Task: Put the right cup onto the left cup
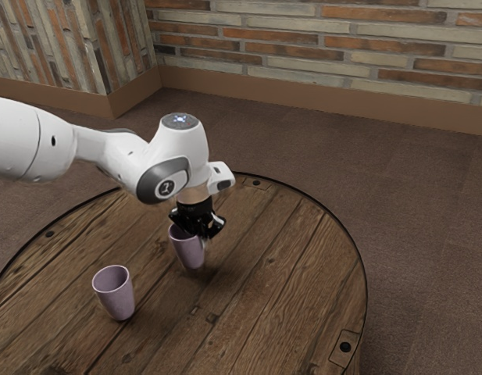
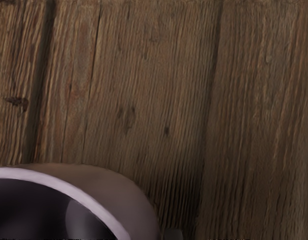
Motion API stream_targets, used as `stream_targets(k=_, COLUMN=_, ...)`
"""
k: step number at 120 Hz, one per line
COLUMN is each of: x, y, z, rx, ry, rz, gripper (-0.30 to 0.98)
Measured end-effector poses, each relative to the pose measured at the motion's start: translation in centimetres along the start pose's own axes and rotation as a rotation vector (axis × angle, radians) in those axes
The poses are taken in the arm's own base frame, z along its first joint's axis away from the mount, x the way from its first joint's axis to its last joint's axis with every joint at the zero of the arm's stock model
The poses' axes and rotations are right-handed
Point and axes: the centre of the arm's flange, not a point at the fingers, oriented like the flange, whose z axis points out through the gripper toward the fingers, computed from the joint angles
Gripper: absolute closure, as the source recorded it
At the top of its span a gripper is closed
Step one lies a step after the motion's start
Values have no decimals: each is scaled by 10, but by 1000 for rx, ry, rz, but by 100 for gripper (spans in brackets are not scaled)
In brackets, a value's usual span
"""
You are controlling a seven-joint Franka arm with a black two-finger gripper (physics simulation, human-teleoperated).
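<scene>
While gripper (image 1: 197, 232) meets right cup (image 1: 188, 252) at its rim, step: likely grasping; jaws (spread or pinching), cannot tell. Left cup (image 1: 116, 294): upright on table (image 1: 248, 312), apart. Next: sure hold, then lift.

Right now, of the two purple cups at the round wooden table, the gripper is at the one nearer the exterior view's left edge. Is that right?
No. The exterior view shows my gripper at the other cup, toward that view's right. The rest holds.
</scene>
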Motion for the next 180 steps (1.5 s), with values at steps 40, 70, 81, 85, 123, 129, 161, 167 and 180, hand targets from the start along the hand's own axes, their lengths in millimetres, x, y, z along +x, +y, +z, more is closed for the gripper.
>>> stream_targets(k=40, x=-29, y=-18, z=-140, rx=56, ry=95, rz=-39, gripper=78)
stream_targets(k=70, x=-101, y=-40, z=-170, rx=117, ry=26, rz=-100, gripper=78)
stream_targets(k=81, x=-112, y=-49, z=-162, rx=130, ry=-18, rz=-126, gripper=79)
stream_targets(k=85, x=-117, y=-53, z=-159, rx=134, ry=-30, rz=-135, gripper=79)
stream_targets(k=123, x=-156, y=-66, z=-143, rx=139, ry=-83, rz=-184, gripper=79)
stream_targets(k=129, x=-158, y=-66, z=-139, rx=138, ry=-88, rz=-187, gripper=79)
stream_targets(k=161, x=-155, y=-69, z=-135, rx=129, ry=-72, rz=-195, gripper=79)
stream_targets(k=167, x=-154, y=-71, z=-135, rx=126, ry=-68, rz=-198, gripper=79)
stream_targets(k=180, x=-149, y=-79, z=-133, rx=120, ry=-64, rz=-204, gripper=79)
